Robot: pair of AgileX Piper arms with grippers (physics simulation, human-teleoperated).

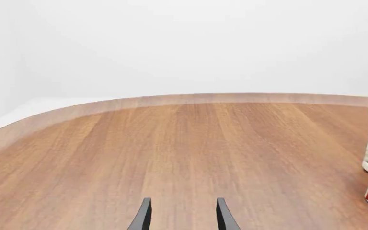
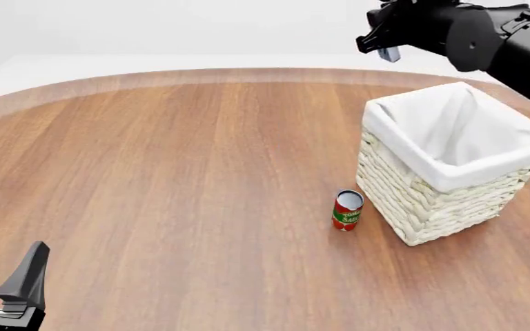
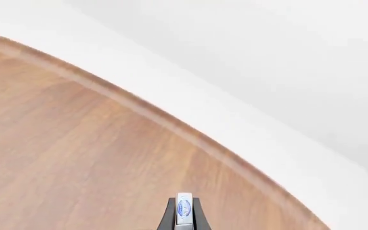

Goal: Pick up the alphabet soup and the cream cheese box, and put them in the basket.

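One basket (image 2: 449, 181) sits below the right pincer (image 2: 386, 47), which is clamped on the cream cheese box (image 3: 184, 210); inside, only liner shows. Left pincer (image 1: 182, 215) gapes, holding nothing; a red-green can (image 2: 347, 209) stands beside the basket.

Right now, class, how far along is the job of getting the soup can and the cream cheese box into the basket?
Done: nothing can be confirmed; the alphabet soup is not in view, and the basket's floor is hidden. In hand: the right gripper holds the cream cheese box raised, beyond the basket's far corner, not yet over its opening. Left: lowering and releasing it into the basket. The left gripper is open and empty, and the red and green can stands beside the basket.
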